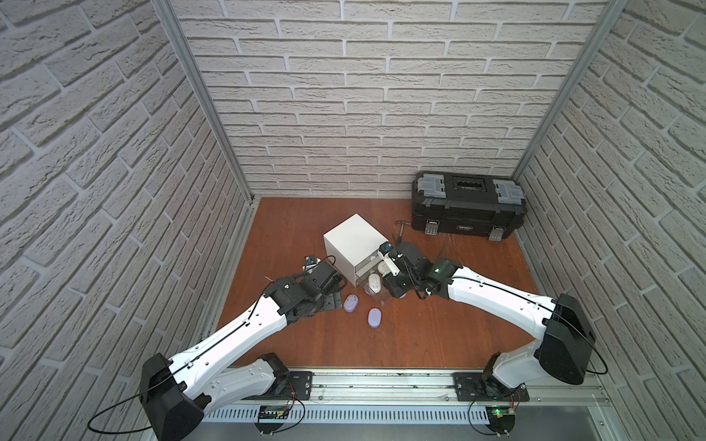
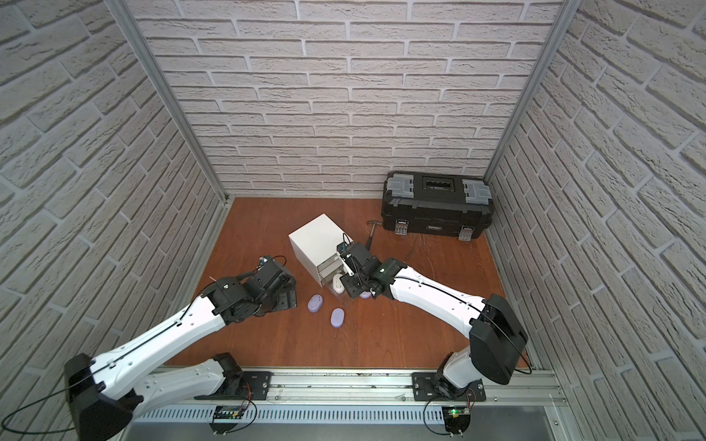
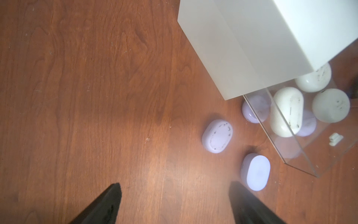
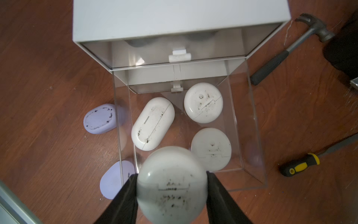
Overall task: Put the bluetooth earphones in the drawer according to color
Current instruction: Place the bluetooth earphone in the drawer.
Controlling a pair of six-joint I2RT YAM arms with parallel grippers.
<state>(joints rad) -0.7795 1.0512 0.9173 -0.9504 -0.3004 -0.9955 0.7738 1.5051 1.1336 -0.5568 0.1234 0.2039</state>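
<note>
White earphone case point(image 4: 171, 186) pinched in right claw point(image 4: 171, 174) above open drawer point(image 4: 251, 135), left claw point(image 3: 174, 183) spread, toolbox point(image 1: 468, 208) label unreadable.

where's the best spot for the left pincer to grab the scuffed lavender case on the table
Take the scuffed lavender case from straight above, across its narrow waist. It lies flat, an oval, so its long sides give the open left pincer the shortest span, and both stand apart from the drawer and the smooth case.
</note>
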